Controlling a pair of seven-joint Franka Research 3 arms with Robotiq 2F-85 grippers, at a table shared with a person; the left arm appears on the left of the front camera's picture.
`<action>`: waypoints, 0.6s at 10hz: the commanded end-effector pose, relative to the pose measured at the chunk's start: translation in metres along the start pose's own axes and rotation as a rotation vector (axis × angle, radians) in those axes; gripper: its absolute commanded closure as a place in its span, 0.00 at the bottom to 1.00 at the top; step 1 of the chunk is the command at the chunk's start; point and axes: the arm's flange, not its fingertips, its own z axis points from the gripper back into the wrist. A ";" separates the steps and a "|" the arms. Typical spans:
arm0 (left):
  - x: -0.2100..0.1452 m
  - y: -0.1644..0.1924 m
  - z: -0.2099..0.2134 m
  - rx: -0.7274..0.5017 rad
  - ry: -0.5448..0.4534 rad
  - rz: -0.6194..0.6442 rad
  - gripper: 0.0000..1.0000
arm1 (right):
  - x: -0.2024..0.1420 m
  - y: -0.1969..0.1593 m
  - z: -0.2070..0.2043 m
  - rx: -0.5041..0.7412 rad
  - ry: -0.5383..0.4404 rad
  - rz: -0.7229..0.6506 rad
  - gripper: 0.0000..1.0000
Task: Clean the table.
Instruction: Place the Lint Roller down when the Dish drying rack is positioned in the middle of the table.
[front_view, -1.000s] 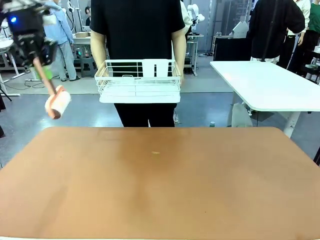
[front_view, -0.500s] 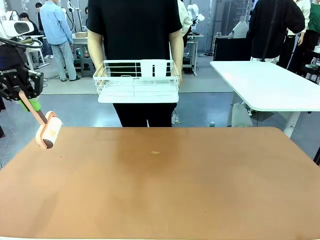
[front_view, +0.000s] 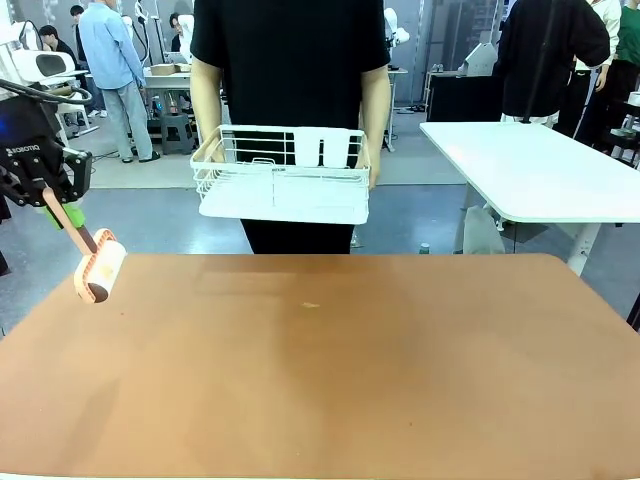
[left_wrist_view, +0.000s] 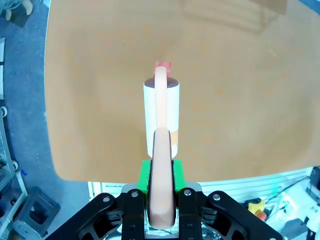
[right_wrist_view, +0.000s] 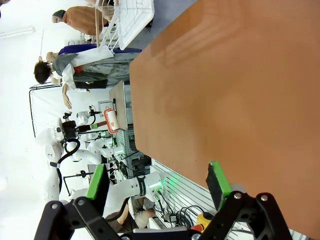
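Note:
The reddish-brown table (front_view: 330, 380) takes up the lower half of the front view, with a small pale speck (front_view: 312, 305) near its middle. At the table's far left corner my left gripper (front_view: 48, 192) is shut on the pink handle of a lint roller (front_view: 100, 266), whose white roll hangs just above the tabletop. From the left wrist, that lint roller (left_wrist_view: 161, 112) points away over the table (left_wrist_view: 240, 100), its handle clamped in the left gripper (left_wrist_view: 161, 186). My right gripper (right_wrist_view: 156, 184) is open above the table (right_wrist_view: 225, 90), nothing between its green pads.
A person at the far side holds a white wire dish rack (front_view: 283, 170) above the table's far edge; the dish rack (right_wrist_view: 127, 17) also appears from the right wrist. A white-topped table (front_view: 540, 165) stands at the back right. Other people stand farther off.
My left gripper has dropped down and to the left with the lint roller, bringing the roll close to the table's corner. The person has shifted the dish rack slightly lower and nearer.

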 end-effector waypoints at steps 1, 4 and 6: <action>0.002 0.000 0.005 -0.003 -0.006 0.001 0.79 | -0.002 0.003 -0.001 0.014 -0.005 0.016 0.00; 0.002 0.000 0.005 -0.003 -0.006 0.001 0.79 | -0.002 0.003 -0.001 0.014 -0.005 0.016 0.00; 0.002 0.000 0.005 -0.003 -0.006 0.001 0.79 | -0.002 0.003 -0.001 0.014 -0.005 0.016 0.00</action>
